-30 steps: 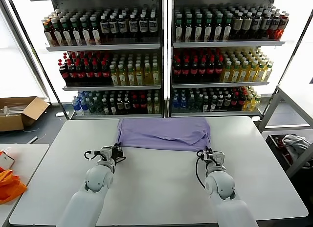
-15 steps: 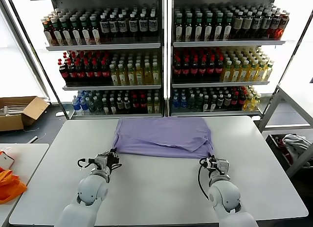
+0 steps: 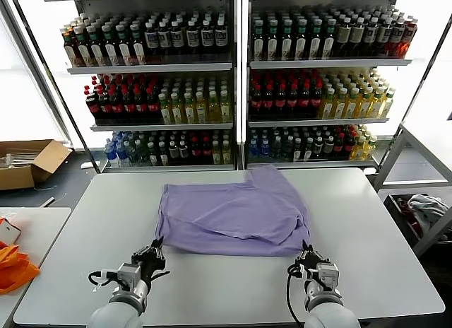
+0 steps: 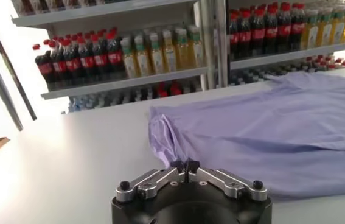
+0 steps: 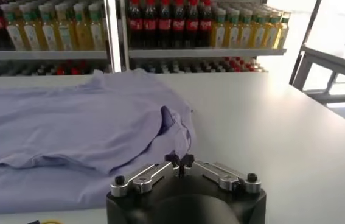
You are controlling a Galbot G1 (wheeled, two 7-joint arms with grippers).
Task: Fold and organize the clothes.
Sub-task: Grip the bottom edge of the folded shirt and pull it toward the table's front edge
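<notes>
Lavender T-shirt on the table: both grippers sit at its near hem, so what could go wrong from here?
1. The lavender T-shirt lies rumpled, with a bunched fold at its right corner; that crease might get folded in.
2. The left gripper and right gripper look shut at the near hem; an uneven pull could skew the shirt on the table.

No legible text, labels or numbers; bottle labels [image 3: 282, 95] on far shelves too small to read.

Cam setup: head + 2 wrist cams
Head cam high, looks down toward 12 o'clock over table [image 3: 367, 222]; wrist cams low, near tabletop, prob. same heading; all share shirt [image 3: 233, 215], bottle shelves [image 3: 240, 66].
</notes>
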